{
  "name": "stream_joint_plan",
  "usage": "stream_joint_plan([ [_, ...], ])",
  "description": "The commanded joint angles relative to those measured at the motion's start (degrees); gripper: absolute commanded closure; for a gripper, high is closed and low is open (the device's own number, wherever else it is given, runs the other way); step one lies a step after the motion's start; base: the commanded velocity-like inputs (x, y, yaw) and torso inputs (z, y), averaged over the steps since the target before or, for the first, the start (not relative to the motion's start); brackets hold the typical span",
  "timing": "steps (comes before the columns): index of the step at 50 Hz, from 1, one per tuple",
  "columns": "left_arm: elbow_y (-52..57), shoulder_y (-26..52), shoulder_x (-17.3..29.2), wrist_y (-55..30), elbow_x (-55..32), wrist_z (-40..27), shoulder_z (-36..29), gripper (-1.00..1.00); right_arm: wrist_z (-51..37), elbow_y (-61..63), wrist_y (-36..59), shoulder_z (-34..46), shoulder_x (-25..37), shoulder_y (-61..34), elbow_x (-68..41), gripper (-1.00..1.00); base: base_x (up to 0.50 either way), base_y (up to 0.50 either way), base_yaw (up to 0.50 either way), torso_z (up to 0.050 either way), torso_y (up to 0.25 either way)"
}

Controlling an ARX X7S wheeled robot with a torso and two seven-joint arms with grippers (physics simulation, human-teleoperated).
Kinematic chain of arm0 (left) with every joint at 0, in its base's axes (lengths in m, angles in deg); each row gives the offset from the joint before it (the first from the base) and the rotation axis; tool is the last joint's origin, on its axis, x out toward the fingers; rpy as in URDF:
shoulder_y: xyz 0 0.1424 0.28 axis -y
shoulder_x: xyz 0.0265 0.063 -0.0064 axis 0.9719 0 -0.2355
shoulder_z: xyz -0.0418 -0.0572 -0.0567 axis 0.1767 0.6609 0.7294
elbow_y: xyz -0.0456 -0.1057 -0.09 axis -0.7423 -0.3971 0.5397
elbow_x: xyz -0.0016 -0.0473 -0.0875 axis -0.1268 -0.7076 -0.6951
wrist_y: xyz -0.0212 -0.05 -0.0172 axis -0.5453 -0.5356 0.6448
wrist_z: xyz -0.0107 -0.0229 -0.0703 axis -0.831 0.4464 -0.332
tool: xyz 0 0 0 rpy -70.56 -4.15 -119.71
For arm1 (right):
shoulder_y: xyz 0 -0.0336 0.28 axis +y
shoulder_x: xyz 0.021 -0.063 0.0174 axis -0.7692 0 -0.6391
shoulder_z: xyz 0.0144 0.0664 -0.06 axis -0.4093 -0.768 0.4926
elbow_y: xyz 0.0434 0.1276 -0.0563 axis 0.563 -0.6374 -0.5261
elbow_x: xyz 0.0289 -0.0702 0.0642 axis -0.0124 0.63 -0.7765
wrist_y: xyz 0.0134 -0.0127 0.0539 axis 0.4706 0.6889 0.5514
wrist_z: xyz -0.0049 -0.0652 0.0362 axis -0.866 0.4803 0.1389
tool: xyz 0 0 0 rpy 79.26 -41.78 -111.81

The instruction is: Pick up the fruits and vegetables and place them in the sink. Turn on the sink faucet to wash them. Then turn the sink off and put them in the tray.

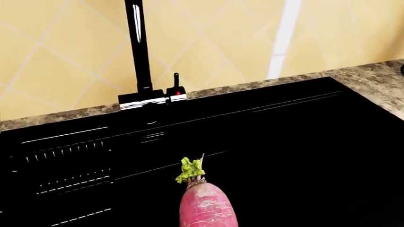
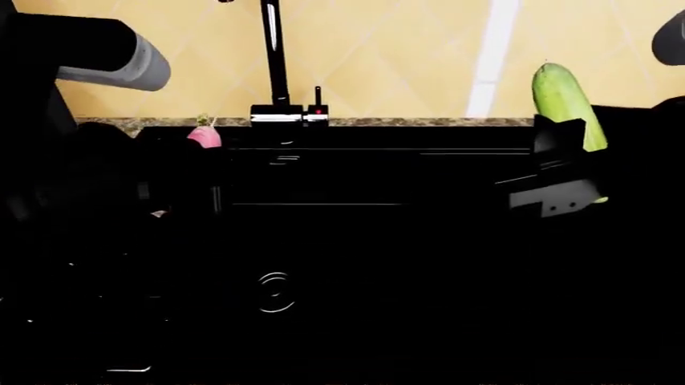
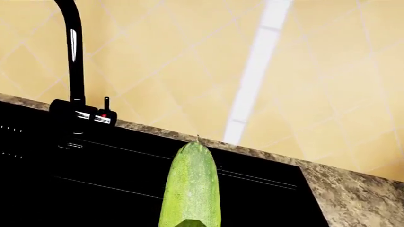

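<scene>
My left gripper [image 2: 199,160] is shut on the pink-red radish [image 2: 204,136] and holds it over the left part of the black sink [image 2: 407,241]. In the left wrist view the radish [image 1: 207,208] points its green leaf tuft toward the faucet [image 1: 139,47]. My right gripper [image 2: 564,156] is shut on the light-green cucumber [image 2: 565,96], held upright over the sink's right side. The cucumber also shows in the right wrist view [image 3: 191,189]. The faucet [image 2: 275,56] stands at the sink's back edge, its red-dot lever [image 2: 317,100] upright. The fingers of both grippers are hidden in the wrist views. The tray is out of view.
Speckled granite counter [image 1: 372,80] runs behind and to the right of the sink, below a yellow tiled wall [image 3: 189,71]. The ribbed drainer section [image 1: 69,170] lies at the sink's left. A round drain [image 2: 275,290] sits in the basin floor.
</scene>
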Motion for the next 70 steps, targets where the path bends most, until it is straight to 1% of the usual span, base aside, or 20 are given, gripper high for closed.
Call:
stream_joint_plan([
  [1, -2.73, 3.02, -0.32, -0.19, -0.27, -0.60, -2.15, 1.00, -0.37, -1.68, 2.68, -3.57, -1.86, 0.92, -1.45, 1.00, 0.50, -0.14, 0.00, 0.000, 0.000],
  [10, -2.46, 3.17, -0.10, 0.07, -0.69, -0.73, -2.60, 1.00, -1.12, -1.66, 3.09, -4.50, -1.94, 1.98, -1.39, 1.00, 0.43, -0.21, 0.00, 0.000, 0.002],
  [20, -2.41, 3.61, -0.16, 0.34, -1.61, -1.27, -3.78, 1.00, -2.28, -1.45, 4.31, -5.65, -2.17, 2.06, -1.95, 1.00, 0.01, 0.00, 0.00, 0.001, 0.001],
  [25, -3.98, 4.38, -1.41, -0.45, -1.51, -1.62, -5.98, 1.00, -2.03, -2.67, 5.53, -6.39, -2.35, 1.63, -3.12, 1.00, 0.00, 0.00, 0.00, 0.000, 0.000],
  [30, -7.23, 4.47, -3.74, -1.84, 0.31, -0.29, -8.14, 1.00, -1.54, -4.14, 7.06, -7.22, -2.86, 1.06, -4.59, 1.00, 0.00, 0.00, 0.00, 0.000, 0.000],
  [38, -9.42, 3.79, -6.62, -3.00, 3.37, 1.26, -10.29, 1.00, -1.60, -5.70, 8.55, -8.74, -3.73, 0.51, -5.89, 1.00, 0.00, 0.00, 0.00, 0.000, 0.001],
  [49, -12.90, 1.01, -9.46, -4.39, 10.33, 6.11, -11.53, 1.00, -1.85, -6.20, 9.47, -10.36, -3.85, 1.13, -6.29, 1.00, 0.00, 0.00, 0.00, 0.000, 0.000],
  [57, -15.69, -1.60, -11.79, -5.08, 19.01, 12.39, -12.30, 1.00, -1.88, -5.98, 9.84, -11.34, -3.59, 2.00, -6.24, 1.00, 0.00, 0.00, 0.00, 0.000, 0.000],
  [70, -25.04, -3.63, -15.23, -4.94, 31.42, 20.37, -16.99, 1.00, -2.24, -5.84, 10.23, -12.37, -3.61, 3.34, -5.96, 1.00, 0.00, 0.00, 0.00, 0.000, 0.001],
])
